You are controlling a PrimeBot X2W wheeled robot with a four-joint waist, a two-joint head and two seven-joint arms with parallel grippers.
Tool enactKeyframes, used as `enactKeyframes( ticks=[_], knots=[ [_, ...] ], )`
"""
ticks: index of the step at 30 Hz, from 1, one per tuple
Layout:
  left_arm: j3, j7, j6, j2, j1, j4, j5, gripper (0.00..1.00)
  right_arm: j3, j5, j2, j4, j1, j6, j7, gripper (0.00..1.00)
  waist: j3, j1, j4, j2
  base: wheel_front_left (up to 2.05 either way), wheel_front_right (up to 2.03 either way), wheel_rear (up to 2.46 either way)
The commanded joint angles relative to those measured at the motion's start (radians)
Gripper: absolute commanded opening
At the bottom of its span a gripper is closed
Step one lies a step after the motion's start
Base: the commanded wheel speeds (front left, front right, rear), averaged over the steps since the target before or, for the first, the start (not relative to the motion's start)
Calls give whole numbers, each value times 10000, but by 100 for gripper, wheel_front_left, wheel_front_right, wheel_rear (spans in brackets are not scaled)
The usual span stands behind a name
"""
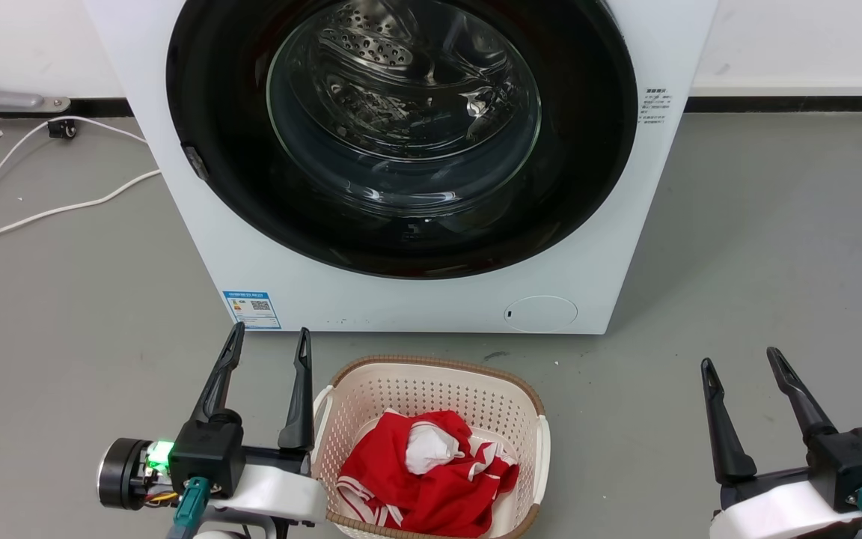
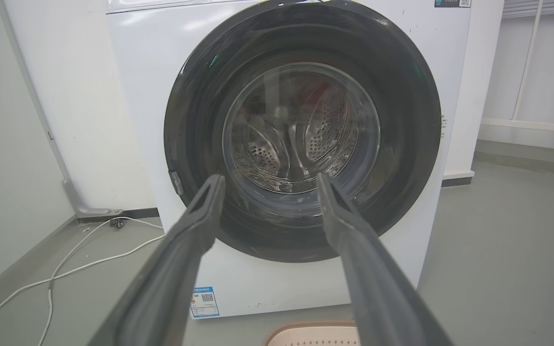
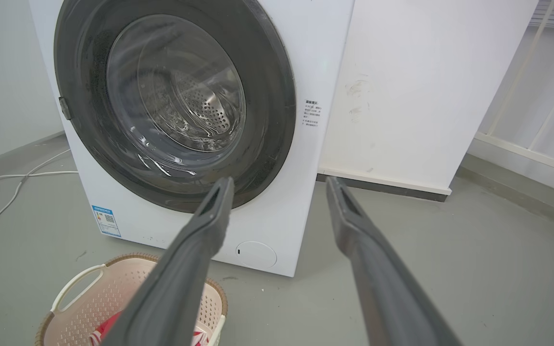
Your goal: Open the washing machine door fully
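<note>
door (image 1: 401, 127) was shut flush on washing machine (image 1: 401, 307) front | small tab (image 1: 195, 161) at door's left edge, likely the pull point | left gripper (image 1: 271, 329) and right gripper (image 1: 739, 357) both spread, empty, low before machine, likely staged to reach | laundry basket (image 1: 431, 361) just before machine, between them

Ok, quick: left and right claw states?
Left claw: open, empty, apart from the large round glossy black washing machine door.
Right claw: open, empty.
</note>
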Motion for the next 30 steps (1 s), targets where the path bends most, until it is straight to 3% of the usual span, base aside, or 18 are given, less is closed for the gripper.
enactKeyframes(
  ticks=[1, 10, 11, 12, 13, 20, 30],
  knots=[
    [30, -73, -49, -5, 66, 13, 10, 100, -14, 23, 45, 11, 27, -7, -23, 100, -1, 0, 1, 0, 0, 0, 0],
    [132, -70, -145, -61, 39, 122, -8, 100, 7, 205, 43, 42, 13, -7, -65, 100, 9, 0, 11, 0, 0, 0, 0],
    [135, -62, -141, -64, 35, 127, -2, 100, -18, 327, 43, 59, 22, -7, -56, 95, 10, 0, 15, 0, 0, 0, 0],
    [136, -62, -153, -69, 28, 133, 4, 100, -23, 424, 43, 71, 30, -7, -51, 37, 9, 0, 25, 0, 0, 0, 0],
    [133, -62, -167, -71, 17, 137, 9, 100, -23, 492, 43, 75, 38, -7, -49, 0, 7, 0, 36, 0, 0, 0, 0],
    [165, -61, -221, -114, -28, 169, 7, 100, -71, 1425, 42, 57, -112, -7, -274, 0, -6, 0, 104, 0, 0, 0, 0],
    [281, -59, -236, -177, -227, 66, -37, 100, -525, 7207, 34, 1088, -1392, -5, -468, 0, 328, 0, 82, 0, 0, 0, 0]
  ],
)
